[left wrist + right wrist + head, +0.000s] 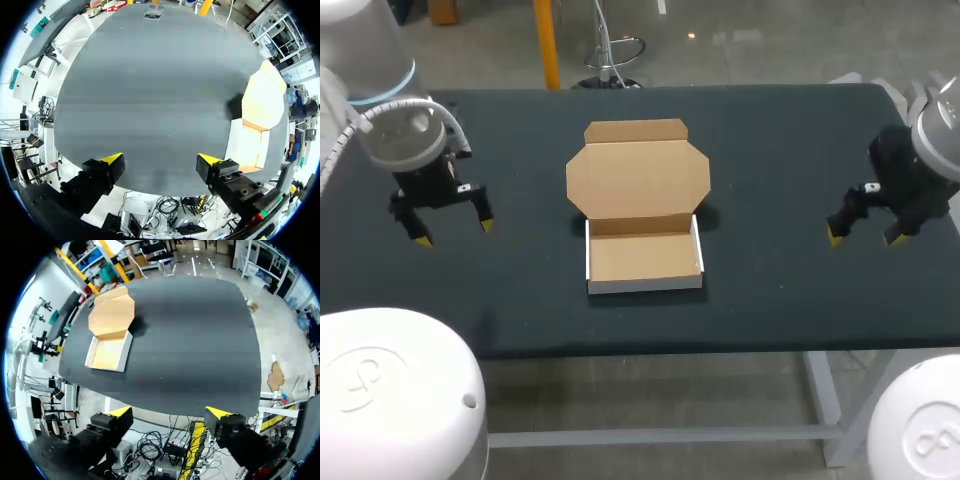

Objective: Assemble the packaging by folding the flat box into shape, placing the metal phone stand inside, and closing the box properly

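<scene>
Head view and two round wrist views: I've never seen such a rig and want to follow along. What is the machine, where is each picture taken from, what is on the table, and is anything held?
This is a robot with two arms at a dark table. The head view looks down from above and behind it: the left gripper hangs at one side, the right gripper at the other. Each round picture comes from a camera on one wrist, looking out past that arm's yellow-tipped gripper. Between the arms lies a cardboard box, folded into a tray, its lid open behind it. Both grippers are open and hold nothing. No phone stand shows.
</scene>
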Available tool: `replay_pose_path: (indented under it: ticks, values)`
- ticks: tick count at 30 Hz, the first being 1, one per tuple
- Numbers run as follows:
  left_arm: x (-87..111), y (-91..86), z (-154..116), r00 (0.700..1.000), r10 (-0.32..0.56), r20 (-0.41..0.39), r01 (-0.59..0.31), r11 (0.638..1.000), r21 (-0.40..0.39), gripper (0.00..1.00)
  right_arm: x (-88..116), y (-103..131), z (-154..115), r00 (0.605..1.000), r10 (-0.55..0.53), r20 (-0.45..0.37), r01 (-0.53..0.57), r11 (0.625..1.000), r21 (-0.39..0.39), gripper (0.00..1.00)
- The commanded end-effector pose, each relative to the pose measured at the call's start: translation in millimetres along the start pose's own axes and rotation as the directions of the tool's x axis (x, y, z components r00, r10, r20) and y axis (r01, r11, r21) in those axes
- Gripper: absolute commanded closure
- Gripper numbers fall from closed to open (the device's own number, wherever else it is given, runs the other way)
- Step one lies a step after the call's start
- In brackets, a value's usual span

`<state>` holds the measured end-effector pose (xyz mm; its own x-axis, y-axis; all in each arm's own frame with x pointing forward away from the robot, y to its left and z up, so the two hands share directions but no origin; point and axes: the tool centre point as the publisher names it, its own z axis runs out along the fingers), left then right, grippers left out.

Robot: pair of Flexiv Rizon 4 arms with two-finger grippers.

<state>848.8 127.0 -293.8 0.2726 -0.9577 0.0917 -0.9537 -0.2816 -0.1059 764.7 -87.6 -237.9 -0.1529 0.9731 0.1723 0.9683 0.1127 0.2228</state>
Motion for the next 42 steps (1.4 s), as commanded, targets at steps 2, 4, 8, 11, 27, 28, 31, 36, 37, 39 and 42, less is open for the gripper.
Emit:
replay_pose_path:
  ticks: [2, 4, 8, 11, 27, 28, 31, 36, 37, 39, 42]
  values:
    - [4.3, -15.7, 10.4, 1.0, 0.0, 0.006, 0.0, 0.995, -0.097, 0.0, 0.8, 0.6, -3.1, 1.0, 0.0, 0.001, 0.0, 1.0, 0.006, 0.0]
    - [4.3, -15.7, 10.4, 1.0, 0.0, 0.006, 0.0, 0.995, -0.097, 0.0, 0.8, 0.6, -3.1, 1.0, 0.0, 0.001, 0.0, 1.0, 0.006, 0.0]
    - [4.3, -15.7, 10.4, 1.0, 0.0, 0.006, 0.0, 0.995, -0.097, 0.0, 0.8, 0.6, -3.1, 1.0, 0.0, 0.001, 0.0, 1.0, 0.006, 0.0]
    - [4.3, -15.7, 10.4, 1.0, 0.0, 0.006, 0.0, 0.995, -0.097, 0.0, 0.8, 0.6, -3.1, 1.0, 0.0, 0.001, 0.0, 1.0, 0.006, 0.0]
    - [4.6, -31.5, 20.8, 1.0, 0.015, 0.021, -0.014, 0.997, -0.078, 0.0, 0.8, 0.6, -3.1, 1.0, 0.0, 0.001, 0.0, 1.0, 0.006, 0.0]
    - [4.6, -35.5, 22.3, 1.0, 0.019, 0.017, -0.018, 0.997, -0.081, 0.0, 0.8, 0.6, -3.1, 1.0, 0.0, 0.001, 0.0, 1.0, 0.006, 0.0]
    - [4.4, -49.4, 27.8, 1.0, 0.025, 0.015, -0.024, 0.997, -0.077, 0.0, 0.8, 0.6, -3.1, 1.0, 0.0, 0.001, 0.0, 1.0, 0.006, 0.0]
    - [1.6, -70.4, 40.5, 0.999, 0.035, 0.015, -0.033, 0.996, -0.079, 0.0, 0.8, 0.6, -3.1, 1.0, 0.0, 0.001, 0.0, 1.0, 0.006, 0.0]
    - [0.5, -75.0, 43.0, 0.999, 0.041, 0.009, -0.04, 0.996, -0.085, 0.0, 0.8, 0.6, -3.1, 1.0, 0.0, 0.001, 0.0, 1.0, 0.006, 0.0]
    - [-0.6, -85.3, 50.0, 0.999, 0.043, 0.015, -0.041, 0.996, -0.082, 0.0, 0.8, 0.6, -3.1, 1.0, 0.0, 0.001, 0.0, 1.0, 0.006, 0.0]
    - [-0.8, -103.3, 58.5, 0.999, 0.052, 0.015, -0.051, 0.995, -0.089, 0.0, 0.8, 0.6, -3.1, 1.0, 0.0, 0.001, 0.0, 1.0, 0.006, 0.0]
